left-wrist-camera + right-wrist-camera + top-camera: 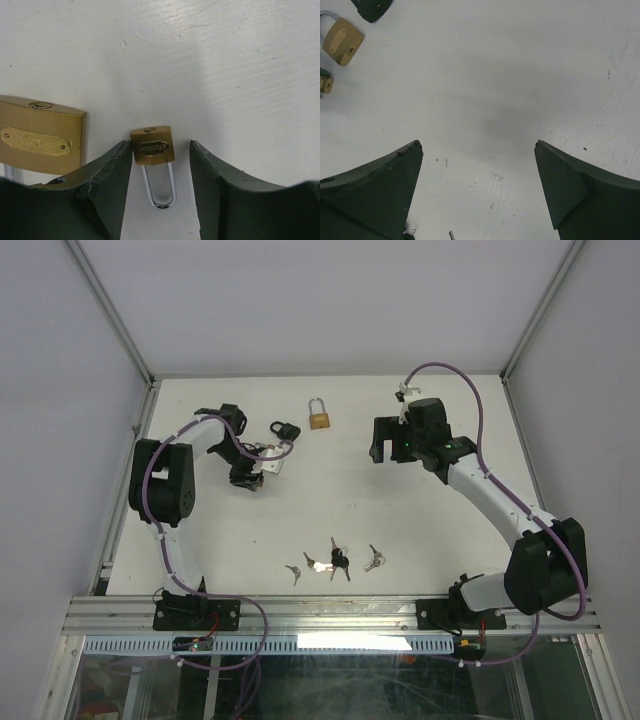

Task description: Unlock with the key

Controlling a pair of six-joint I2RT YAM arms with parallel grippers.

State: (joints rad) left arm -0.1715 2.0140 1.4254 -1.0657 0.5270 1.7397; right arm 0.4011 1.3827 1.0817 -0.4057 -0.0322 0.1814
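Observation:
A small brass padlock lies flat on the white table between the fingers of my left gripper, its steel shackle pointing back toward the wrist. The left finger touches the padlock's side. A narrow gap separates the right finger from it, so the jaws stand partly open around the body. In the top view the left gripper is low at the table's back left. Several keys lie near the front edge. My right gripper hovers open over bare table, holding nothing.
A larger brass padlock lies just left of the left finger. A black padlock and a brass padlock sit at the back of the table. White walls enclose the table on three sides.

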